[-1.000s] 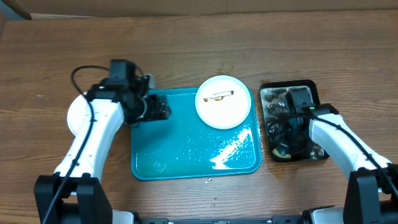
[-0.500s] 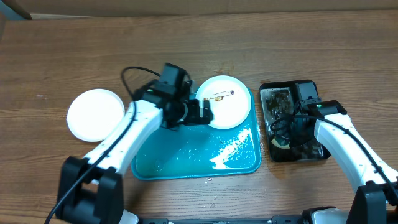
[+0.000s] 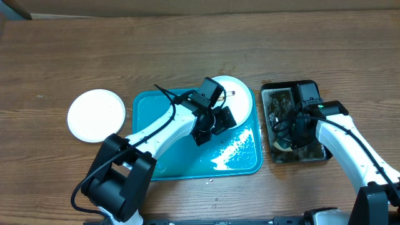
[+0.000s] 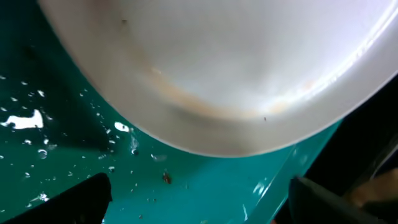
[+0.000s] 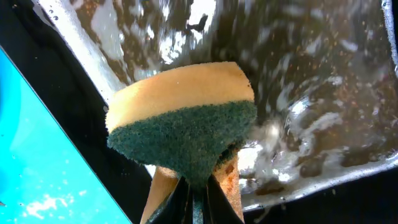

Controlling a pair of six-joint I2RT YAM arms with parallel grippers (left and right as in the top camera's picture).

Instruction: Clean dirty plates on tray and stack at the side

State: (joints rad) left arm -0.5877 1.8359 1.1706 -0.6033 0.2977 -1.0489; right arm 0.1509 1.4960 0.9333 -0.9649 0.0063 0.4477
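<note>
A white plate (image 3: 240,100) with a brown smear lies in the far right corner of the turquoise tray (image 3: 156,125). My left gripper (image 3: 220,120) is open at the plate's near left edge. In the left wrist view the plate (image 4: 224,68) fills the top, and the gripper (image 4: 199,202) has its two fingers spread over the wet tray (image 4: 62,93). A clean white plate (image 3: 96,114) lies on the table left of the tray. My right gripper (image 3: 294,131) is shut on a yellow-and-green sponge (image 5: 186,118), pinched at the right wrist view's bottom (image 5: 196,208).
A black tray of murky water (image 3: 312,94) stands right of the turquoise tray, under my right gripper; it also shows in the right wrist view (image 5: 311,93). Water drops and foam (image 3: 234,147) lie on the turquoise tray's near right part.
My left arm has swung right from the table's left side across the tray to the smeared plate, uncovering the white plate on the table. The right arm has hardly moved.
</note>
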